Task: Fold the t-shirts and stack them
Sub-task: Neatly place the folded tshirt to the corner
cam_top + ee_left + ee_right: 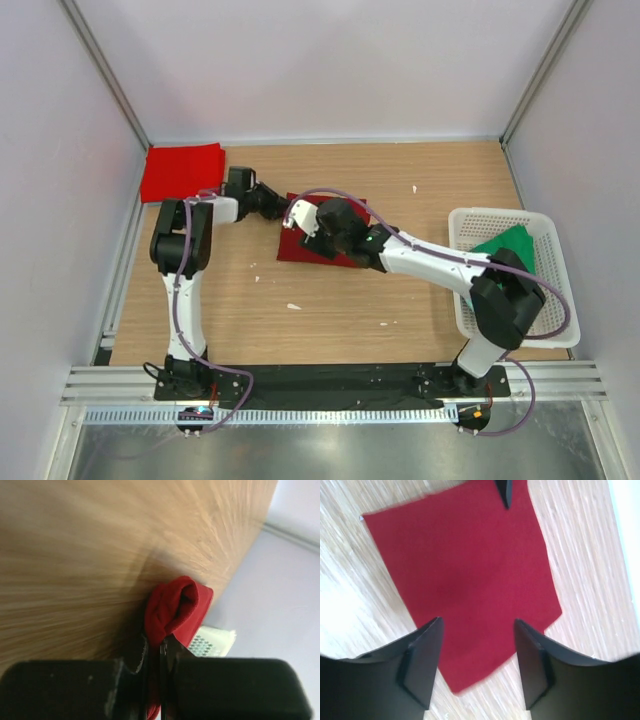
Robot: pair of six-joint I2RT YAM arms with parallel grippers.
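A folded dark maroon t-shirt [296,247] lies flat on the middle of the table. My left gripper [278,206] is at the shirt's far left edge. In the left wrist view, the left gripper [161,642] is shut on a bunched fold of the maroon cloth [172,607]. My right gripper [318,238] hovers over the shirt and hides part of it. In the right wrist view, the right gripper [477,625] stands open above the maroon t-shirt [465,565] with nothing between its fingers. A brighter red t-shirt [182,170] lies folded at the back left corner.
A white plastic basket [545,300] stands at the right edge of the table, with a green t-shirt [510,245] in it. Grey walls close in the table at the back and on both sides. A few white crumbs lie on the wood.
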